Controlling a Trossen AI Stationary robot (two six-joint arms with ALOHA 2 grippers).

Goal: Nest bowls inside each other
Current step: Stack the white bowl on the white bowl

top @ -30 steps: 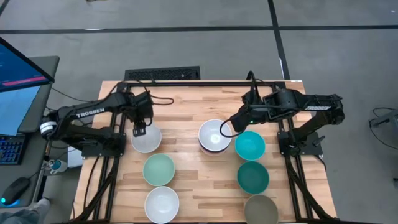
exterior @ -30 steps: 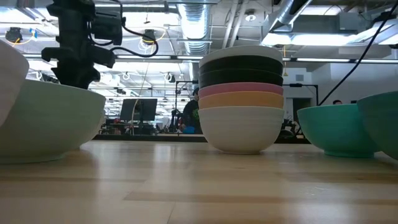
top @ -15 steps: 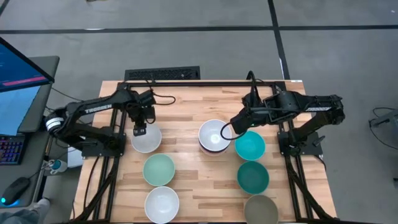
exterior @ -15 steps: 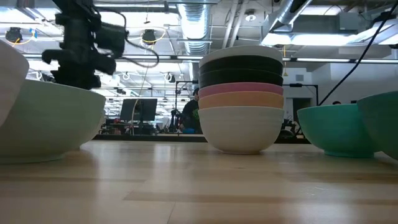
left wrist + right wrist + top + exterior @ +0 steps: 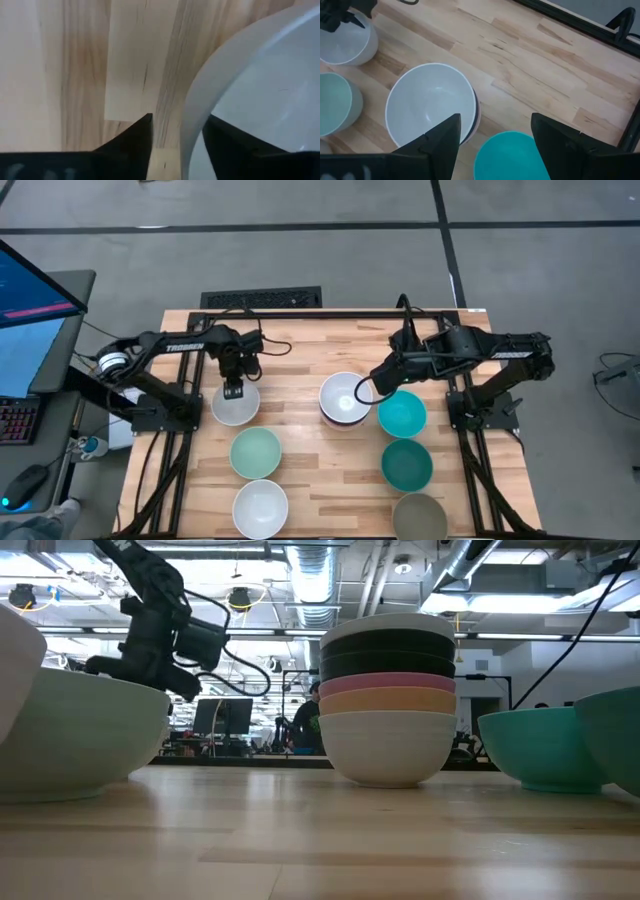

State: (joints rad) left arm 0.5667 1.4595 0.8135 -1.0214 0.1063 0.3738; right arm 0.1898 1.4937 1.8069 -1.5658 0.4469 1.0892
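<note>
A white bowl [image 5: 235, 406] stands at the table's left. My left gripper [image 5: 233, 390] is open, and its fingers straddle this bowl's far rim [image 5: 192, 125], one inside and one outside. Whether they touch the rim does not show. A stack of nested bowls [image 5: 388, 700] sits at the table's middle: white at the bottom, then orange, pink and two dark ones, with a white one [image 5: 431, 107] on top. My right gripper [image 5: 363, 391] hovers open between the stack and a teal bowl [image 5: 402, 414]. In the low view my left gripper [image 5: 145, 668] shows tilted behind the pale green bowl [image 5: 75, 735].
A pale green bowl [image 5: 255, 452] and another white bowl [image 5: 260, 507] line up toward the near edge on the left. A darker teal bowl [image 5: 407, 464] and a grey-olive bowl [image 5: 420, 518] line up on the right. Bare wood lies along the far edge [image 5: 300, 340].
My left arm has stretched out and its wrist has tipped from upright to slanted. Its gripper has slid a little toward the table's right along the white bowl's far rim and sunk lower. The right arm and all the bowls have stayed where they were.
</note>
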